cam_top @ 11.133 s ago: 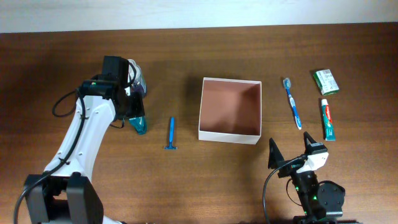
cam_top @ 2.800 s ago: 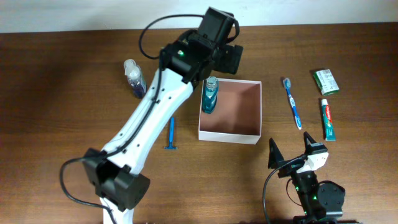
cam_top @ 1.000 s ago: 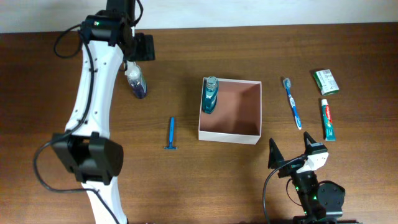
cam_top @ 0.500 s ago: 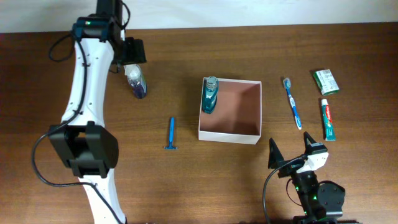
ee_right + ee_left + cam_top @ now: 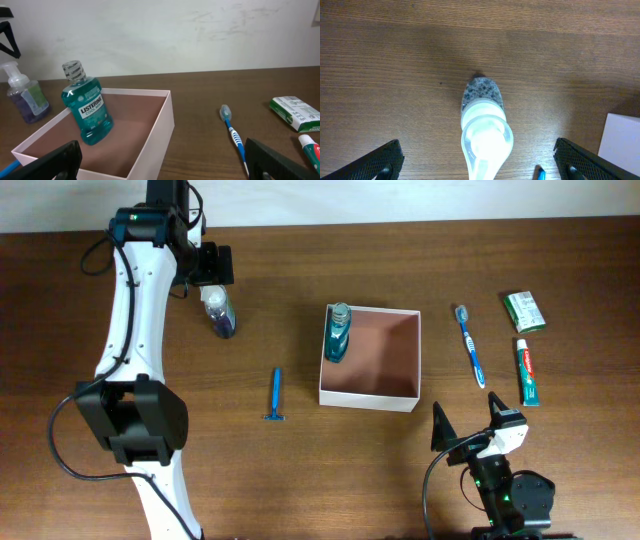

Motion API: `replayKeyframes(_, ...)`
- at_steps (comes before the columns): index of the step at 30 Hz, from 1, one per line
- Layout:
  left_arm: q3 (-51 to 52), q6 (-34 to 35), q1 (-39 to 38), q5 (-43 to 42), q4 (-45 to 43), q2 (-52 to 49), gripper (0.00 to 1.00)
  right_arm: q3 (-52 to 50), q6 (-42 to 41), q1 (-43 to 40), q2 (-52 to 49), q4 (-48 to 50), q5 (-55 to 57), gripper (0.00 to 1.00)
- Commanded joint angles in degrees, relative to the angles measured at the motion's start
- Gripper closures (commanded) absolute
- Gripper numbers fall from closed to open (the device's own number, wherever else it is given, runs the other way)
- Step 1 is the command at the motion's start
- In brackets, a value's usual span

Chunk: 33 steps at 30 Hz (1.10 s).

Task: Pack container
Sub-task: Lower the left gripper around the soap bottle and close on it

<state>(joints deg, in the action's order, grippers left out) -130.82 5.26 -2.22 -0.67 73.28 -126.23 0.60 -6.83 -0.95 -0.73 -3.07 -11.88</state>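
Wooden table (image 5: 300,480) carries the container (image 5: 369,401) near its middle, a Listerine mouthwash bottle (image 5: 337,333) standing inside at its left wall. Left pincer (image 5: 211,272) hangs wide open over a clear pump bottle (image 5: 219,312); right pincer (image 5: 468,425) gapes, holding nothing, by the near edge.

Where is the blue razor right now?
Overhead, the blue razor lies flat on the table, just left of the container and outside it, below and right of the pump bottle.

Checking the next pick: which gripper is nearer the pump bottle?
Left. The left gripper hangs over the pump bottle, fingers open to either side; the right gripper sits far off, past the box.
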Motion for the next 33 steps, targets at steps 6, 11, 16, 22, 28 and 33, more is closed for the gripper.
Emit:
replayKeyframes(6, 1.44, -1.73, 0.02, 0.63, 0.9, -0.42, 0.02, -0.28, 0.44, 0.57, 0.52, -0.37, 0.11, 0.02)
replayKeyframes(11, 2.71, -1.73, -0.02, 0.61, 0.72, -0.42, 0.02, -0.28, 0.42, 0.57, 0.52, -0.37, 0.11, 0.01)
replayKeyframes(16, 3.67, -1.92, -0.02, 1.49, -1.9, -0.42, 0.01, -0.28, 0.42, 0.57, 0.52, -0.37, 0.11, 0.01)
replayKeyframes(22, 3.72, -1.92, -0.13, 1.51, -3.67, -0.57, 0.02, -0.28, 0.44, 0.57, 0.52, -0.37, 0.11, 0.01)
replayKeyframes(28, 3.72, -5.73, -0.26, 1.51, -3.87, -1.38, 0.02, -0.28, 0.42, 0.57, 0.52, -0.37, 0.11, 0.01)
replayKeyframes(33, 3.72, -6.43, -0.39, 1.51, -3.65, -2.78, 0.02, -0.28, 0.42, 0.57, 0.52, -0.37, 0.11, 0.02)
